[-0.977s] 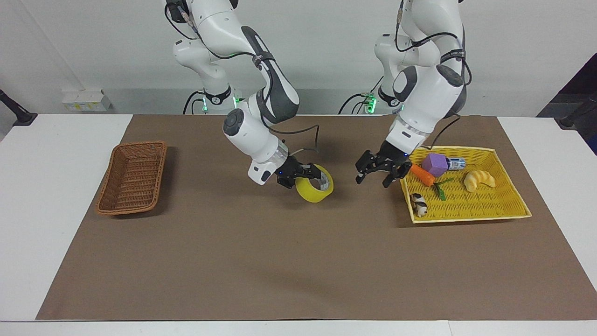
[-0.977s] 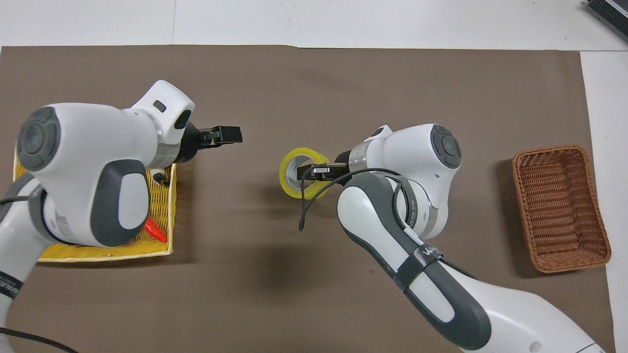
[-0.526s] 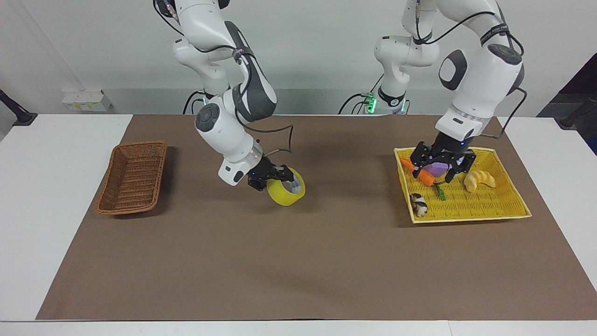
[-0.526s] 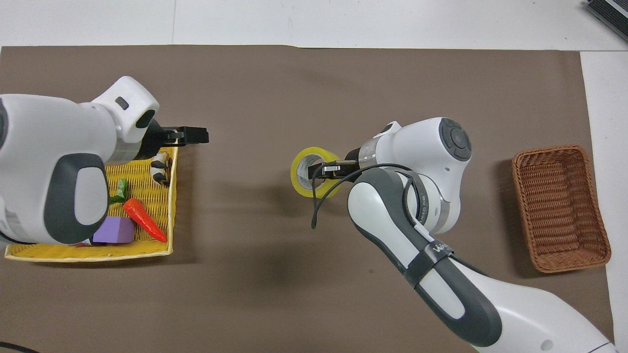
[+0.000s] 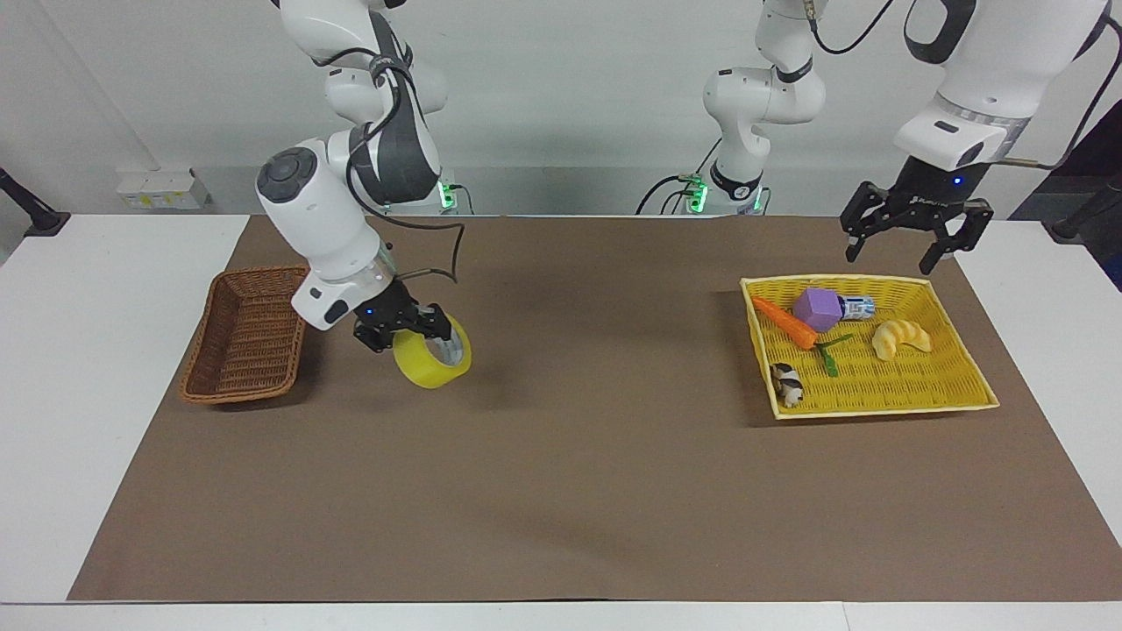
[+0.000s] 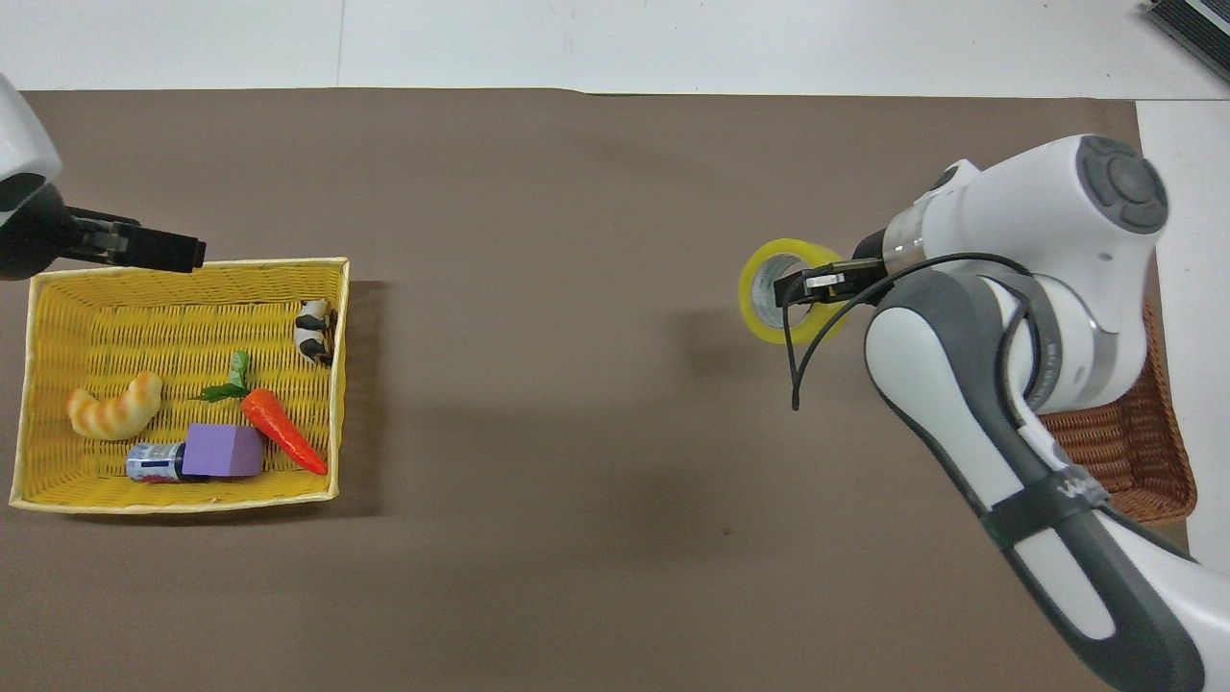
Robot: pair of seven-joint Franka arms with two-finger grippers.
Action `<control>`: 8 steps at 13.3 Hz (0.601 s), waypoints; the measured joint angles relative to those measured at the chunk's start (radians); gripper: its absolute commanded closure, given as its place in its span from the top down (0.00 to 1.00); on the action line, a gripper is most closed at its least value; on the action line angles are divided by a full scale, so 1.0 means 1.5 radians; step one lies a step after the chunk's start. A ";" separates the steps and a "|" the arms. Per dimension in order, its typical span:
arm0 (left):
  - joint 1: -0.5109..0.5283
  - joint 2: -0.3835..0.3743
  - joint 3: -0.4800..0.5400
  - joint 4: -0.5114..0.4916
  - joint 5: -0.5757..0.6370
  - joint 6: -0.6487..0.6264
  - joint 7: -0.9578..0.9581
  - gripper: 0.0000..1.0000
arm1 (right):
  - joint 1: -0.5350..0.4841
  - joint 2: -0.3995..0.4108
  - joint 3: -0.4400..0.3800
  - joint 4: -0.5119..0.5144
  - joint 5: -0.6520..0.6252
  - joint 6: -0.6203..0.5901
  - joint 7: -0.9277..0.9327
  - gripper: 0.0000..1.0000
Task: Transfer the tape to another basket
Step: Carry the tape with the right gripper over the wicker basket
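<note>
The tape point(image 5: 431, 359), a wide glossy yellow roll with a pale grey inner core, hangs tilted in the air over the brown paper mat point(image 5: 578, 491), just beside the wicker basket point(image 5: 248, 335) at about its 3 o'clock in the facing view. The right gripper point(image 5: 403, 329) is clamped on the roll's wall, one finger inside the core and one outside. The basket is a narrow rectangle of brown woven wicker with sloping sides, and nothing shows in it; in the overhead view the right arm covers most of it.

Toward the left arm's end of the table sits a flat, bright yellow woven tray-basket point(image 5: 955, 399) with a low rim. In it lie a smooth orange toy carrot point(image 5: 784, 322) with green leaves, a matte purple block point(image 5: 819, 308), a small can point(image 5: 857, 307) on its side touching the block, a pale ridged croissant toy point(image 5: 901, 338) and a little black-and-white panda figure point(image 5: 788, 383) near the rim.

The left gripper point(image 5: 912, 238) hangs above that yellow basket's edge at its 12 o'clock in the facing view, fingers spread wide apart and holding nothing.
</note>
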 measured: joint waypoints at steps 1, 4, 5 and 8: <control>0.000 0.000 0.000 0.018 0.003 -0.025 0.000 1.00 | -0.010 -0.014 0.000 0.001 -0.045 -0.001 0.000 0.00; 0.001 0.001 0.002 0.039 0.006 -0.079 0.002 1.00 | -0.029 -0.058 -0.001 0.012 -0.098 -0.053 0.000 0.00; 0.001 0.002 0.002 0.042 0.006 -0.093 0.003 1.00 | -0.031 -0.069 -0.001 0.025 -0.099 -0.090 0.000 0.00; 0.010 0.002 0.004 0.051 0.007 -0.104 0.019 1.00 | -0.039 -0.093 -0.006 0.070 -0.107 -0.190 0.004 0.00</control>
